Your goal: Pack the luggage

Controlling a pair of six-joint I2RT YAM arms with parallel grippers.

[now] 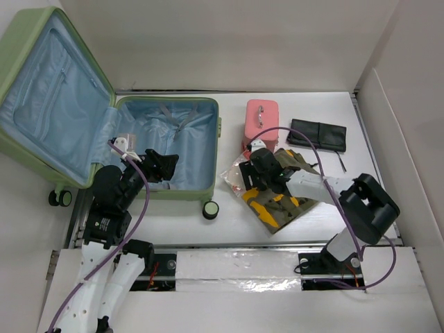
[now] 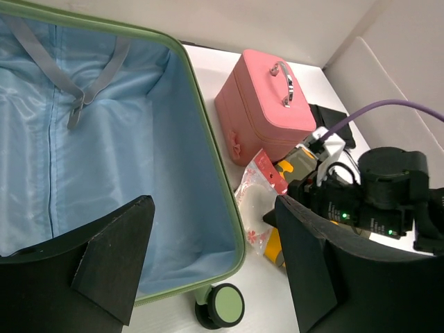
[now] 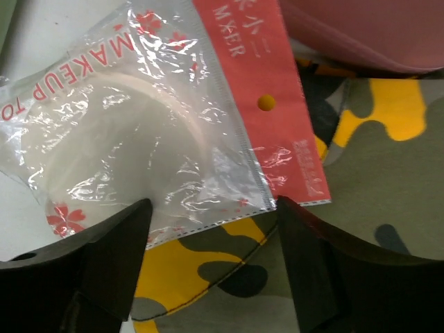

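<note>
The light-green luggage [image 1: 216, 142] lies open, its lid [image 1: 48, 90] raised at the back left, its pale blue lining [image 2: 104, 173] bare. My left gripper [image 1: 166, 165] is open and empty above the front middle of the base; the left wrist view shows the rim between its fingers. My right gripper [image 1: 251, 173] is open, low over a clear makeup packet with a red header [image 3: 139, 125] that lies on a camouflage cloth [image 3: 347, 173]. In the right wrist view the gripper [image 3: 211, 250] straddles the packet's near edge without holding it.
A small pink case with a handle [image 1: 262, 119] stands right of the luggage, also in the left wrist view [image 2: 260, 104]. A black pouch [image 1: 318, 134] lies at the back right. A luggage wheel [image 1: 211, 209] sticks out at the front. White walls surround the table.
</note>
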